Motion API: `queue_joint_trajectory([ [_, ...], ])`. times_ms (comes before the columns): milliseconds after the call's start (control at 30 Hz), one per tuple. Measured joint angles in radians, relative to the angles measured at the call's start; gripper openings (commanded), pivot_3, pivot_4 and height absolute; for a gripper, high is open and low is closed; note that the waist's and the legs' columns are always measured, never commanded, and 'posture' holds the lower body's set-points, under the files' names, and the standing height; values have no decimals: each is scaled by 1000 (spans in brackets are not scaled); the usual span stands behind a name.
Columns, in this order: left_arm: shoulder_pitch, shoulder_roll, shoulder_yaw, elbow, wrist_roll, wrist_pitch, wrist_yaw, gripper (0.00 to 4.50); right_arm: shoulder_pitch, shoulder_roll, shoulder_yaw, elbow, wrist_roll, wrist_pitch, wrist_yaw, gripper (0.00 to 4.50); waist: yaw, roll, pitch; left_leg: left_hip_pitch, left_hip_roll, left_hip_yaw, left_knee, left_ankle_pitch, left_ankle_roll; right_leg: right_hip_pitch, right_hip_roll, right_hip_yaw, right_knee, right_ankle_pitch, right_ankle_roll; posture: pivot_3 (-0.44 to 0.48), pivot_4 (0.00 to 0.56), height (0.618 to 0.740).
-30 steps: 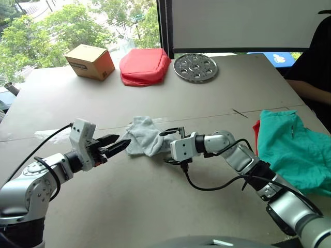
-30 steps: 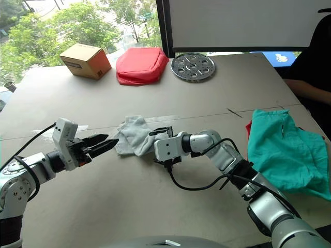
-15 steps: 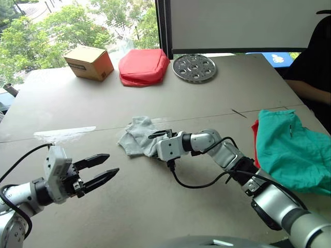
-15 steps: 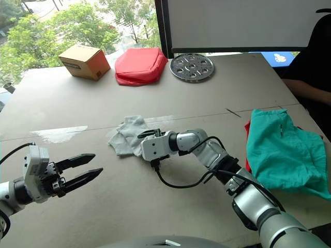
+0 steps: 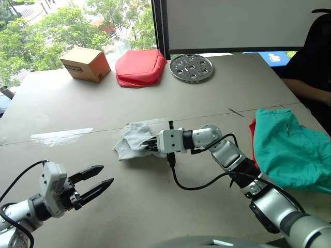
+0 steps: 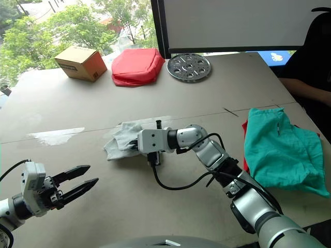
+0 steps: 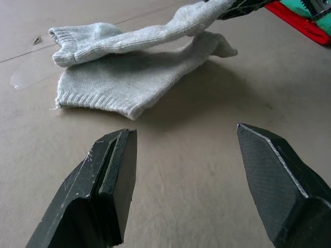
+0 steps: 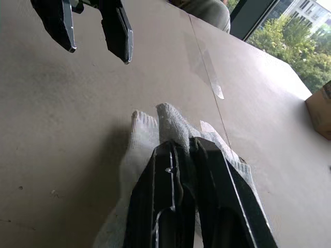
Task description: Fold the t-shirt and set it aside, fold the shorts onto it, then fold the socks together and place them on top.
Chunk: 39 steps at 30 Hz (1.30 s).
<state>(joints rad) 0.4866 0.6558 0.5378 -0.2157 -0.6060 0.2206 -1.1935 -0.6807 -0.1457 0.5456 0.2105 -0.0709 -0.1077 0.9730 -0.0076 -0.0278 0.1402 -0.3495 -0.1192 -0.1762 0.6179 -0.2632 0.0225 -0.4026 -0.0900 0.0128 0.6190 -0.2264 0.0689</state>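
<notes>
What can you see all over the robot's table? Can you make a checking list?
Surface: grey table, a pale streak near the left side.
Job's things: socks mid-table, one lifted at an end; teal shorts lying on the red t-shirt at the right edge.
Clutter: cardboard box, red padded pouch, round metal plate with holes along the far side.
Grippers: right gripper shut on a sock; left gripper open, apart from the socks.
Cables: black cable looping under the right arm.
Surroundings: window with trees; a person seated at the far right.
</notes>
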Motion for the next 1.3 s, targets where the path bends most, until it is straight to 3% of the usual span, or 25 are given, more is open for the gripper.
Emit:
queue_joint_trajectory([
  [200,-13,-16,-31,33,35,-56,3,3310,43,-101,26,47,-42,-23,40,68,-1,-1,0,0,1,1,-1,0,0,0,0,1,0,0,0,0,150,740],
  [533,-72,-16,-41,77,51,-25,80,3310,65,-84,-6,0,5,-18,54,68,0,-1,0,1,2,3,-1,0,0,-1,2,1,-1,3,3,0,150,740],
  [667,-187,-15,-54,74,-17,166,210,3310,59,-77,-7,-33,27,-31,75,68,4,-1,0,1,2,2,-1,0,0,0,2,1,-1,3,3,0,150,740],
  [767,-350,-15,-66,63,-116,339,335,3310,56,-48,-26,-37,71,18,73,68,6,-3,0,1,2,1,-1,0,0,0,3,1,0,4,3,0,150,740],
  [933,-391,31,-79,12,-194,452,333,3310,7,1,-120,-72,171,188,38,68,-13,-4,0,2,4,5,-3,1,-3,-2,3,3,-1,6,-1,0,150,740],
  [1033,-396,61,-72,27,-289,635,380,3310,-10,-47,-116,-70,140,131,53,68,-5,-3,1,2,3,4,-3,0,-1,-2,4,2,-1,6,-1,0,150,740],
  [1167,-504,74,-33,127,-433,902,519,3310,48,-110,-38,-70,91,21,121,68,0,-6,1,2,3,2,-2,0,-1,-1,4,1,0,6,0,0,150,740],
  [1300,-586,83,-36,150,-455,1001,615,3310,71,-110,-23,-66,77,3,110,68,-10,-6,1,3,4,4,-3,3,-6,-2,4,3,0,6,-1,0,150,740],
])
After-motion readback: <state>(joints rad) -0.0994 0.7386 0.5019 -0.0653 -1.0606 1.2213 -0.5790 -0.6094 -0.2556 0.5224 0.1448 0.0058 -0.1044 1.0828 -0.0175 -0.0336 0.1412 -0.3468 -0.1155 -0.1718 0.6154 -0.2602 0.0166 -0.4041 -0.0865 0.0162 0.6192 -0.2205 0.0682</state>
